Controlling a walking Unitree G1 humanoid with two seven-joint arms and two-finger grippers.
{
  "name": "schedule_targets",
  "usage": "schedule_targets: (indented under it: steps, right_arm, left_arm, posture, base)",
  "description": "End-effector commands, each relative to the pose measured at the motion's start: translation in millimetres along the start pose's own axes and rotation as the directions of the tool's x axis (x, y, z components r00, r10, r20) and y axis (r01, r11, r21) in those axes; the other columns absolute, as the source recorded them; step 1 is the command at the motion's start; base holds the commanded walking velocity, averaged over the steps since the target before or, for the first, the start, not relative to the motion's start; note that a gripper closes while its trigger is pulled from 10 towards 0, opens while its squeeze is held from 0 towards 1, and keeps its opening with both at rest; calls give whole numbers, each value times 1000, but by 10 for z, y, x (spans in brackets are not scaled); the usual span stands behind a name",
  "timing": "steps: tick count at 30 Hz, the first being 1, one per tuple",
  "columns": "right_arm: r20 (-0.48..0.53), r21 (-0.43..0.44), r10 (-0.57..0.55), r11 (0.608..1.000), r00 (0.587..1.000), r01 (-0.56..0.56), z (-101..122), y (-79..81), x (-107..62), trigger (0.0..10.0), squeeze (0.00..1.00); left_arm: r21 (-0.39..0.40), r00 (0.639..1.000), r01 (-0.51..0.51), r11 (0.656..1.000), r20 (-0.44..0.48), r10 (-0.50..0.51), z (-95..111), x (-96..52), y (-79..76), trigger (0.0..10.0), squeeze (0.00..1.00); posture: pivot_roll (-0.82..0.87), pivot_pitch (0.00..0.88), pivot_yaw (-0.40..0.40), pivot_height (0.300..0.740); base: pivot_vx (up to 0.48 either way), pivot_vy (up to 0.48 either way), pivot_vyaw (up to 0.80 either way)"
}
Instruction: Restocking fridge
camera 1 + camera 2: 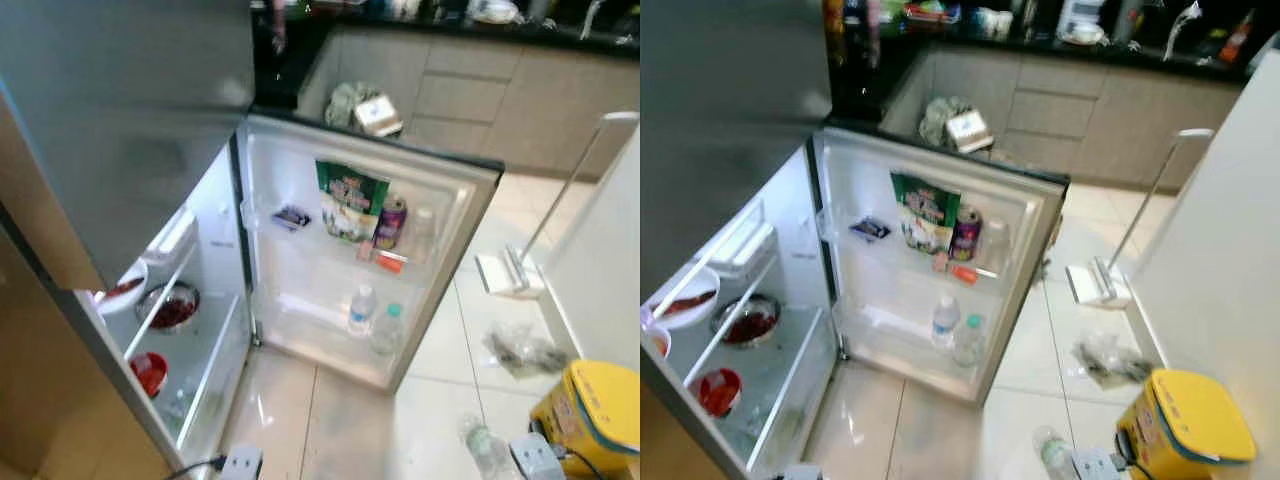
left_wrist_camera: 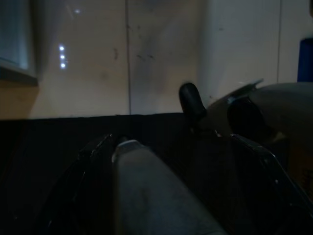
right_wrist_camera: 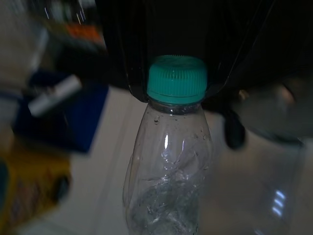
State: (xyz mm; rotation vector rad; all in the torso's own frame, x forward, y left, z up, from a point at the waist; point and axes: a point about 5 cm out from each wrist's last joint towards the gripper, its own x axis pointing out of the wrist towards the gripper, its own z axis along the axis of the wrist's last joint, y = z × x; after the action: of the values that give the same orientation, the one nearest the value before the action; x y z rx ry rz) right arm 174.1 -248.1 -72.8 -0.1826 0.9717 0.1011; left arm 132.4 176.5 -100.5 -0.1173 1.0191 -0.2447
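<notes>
We find the right gripper (image 3: 177,93) with its fingers clamped at the neck of a green-capped bottle (image 3: 168,166), not yet stocked. The fridge door shelves (image 1: 345,330) already carry two bottles. The left gripper is open.

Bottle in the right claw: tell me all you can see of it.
The bottle is clear, thin crinkled plastic with a teal ribbed screw cap, closed. It looks almost empty, with droplets inside. The right claw holds it low at the robot's right, above the tiled floor beside a yellow bin. The fingers touch it at the cap and neck.
</notes>
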Motion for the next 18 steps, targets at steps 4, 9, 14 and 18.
schedule_targets:
  steps: [4,9,14,18]
  right_arm:
    - [312,16,70,997,947,-79,757,-48,16,10000,0]
    - [455,-27,178,982,873,-187,1174,-10,-34,10000,0]
    - [528,-80,264,962,808,-262,1442,47,-85,10000,0]
    - [576,-167,331,943,748,-288,1734,110,-149,10000,0]
  left_arm:
    - [23,1000,6,1000,-24,-6,-41,-7,-4,10000,0]
    - [41,999,10,999,-39,-9,-70,-16,-1,10000,0]
    - [45,999,11,999,-41,-9,-77,-19,1,10000,0]
    - [46,999,14,999,-43,-12,-92,-22,-4,10000,0]
  posture:
    - [-24,0,-57,740]
    - [-26,0,-56,740]
    - [-18,0,-59,740]
    - [-14,0,-60,740]
  base:
    - [0,0,0]
    - [0,0,0]
    - [0,0,0]
    - [0,0,0]
